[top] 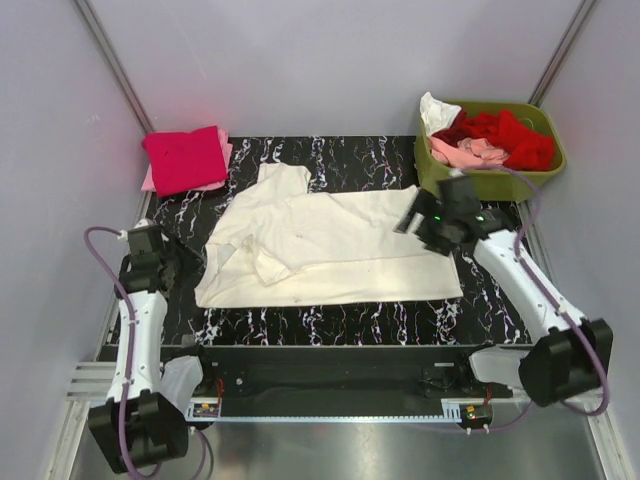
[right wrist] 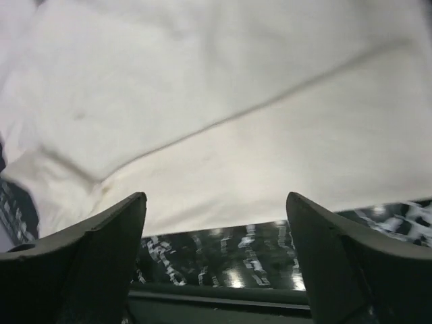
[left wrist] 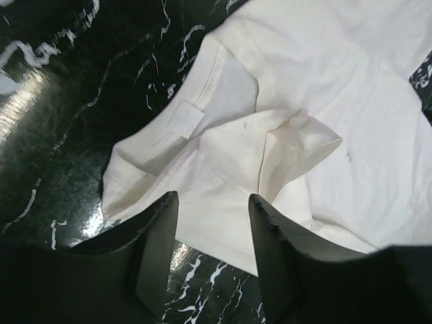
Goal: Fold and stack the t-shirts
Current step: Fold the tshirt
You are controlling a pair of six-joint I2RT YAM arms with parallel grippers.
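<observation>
Hovering over cream t-shirt point(top: 330, 250), left gripper point(left wrist: 212, 202) and right gripper point(right wrist: 214, 199) both gape empty; wrist views crop shirt edges.

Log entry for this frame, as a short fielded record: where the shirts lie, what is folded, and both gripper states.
spread: cream-white t-shirt flat on the table, near sleeve flipped onto the body
stack: folded magenta t-shirt on pale pink t-shirt, back left
bin: olive-green bin, back right, holding crumpled red t-shirt, pink t-shirt, white t-shirt
left gripper: open, at the collar end
right gripper: open, over the opposite edge
</observation>
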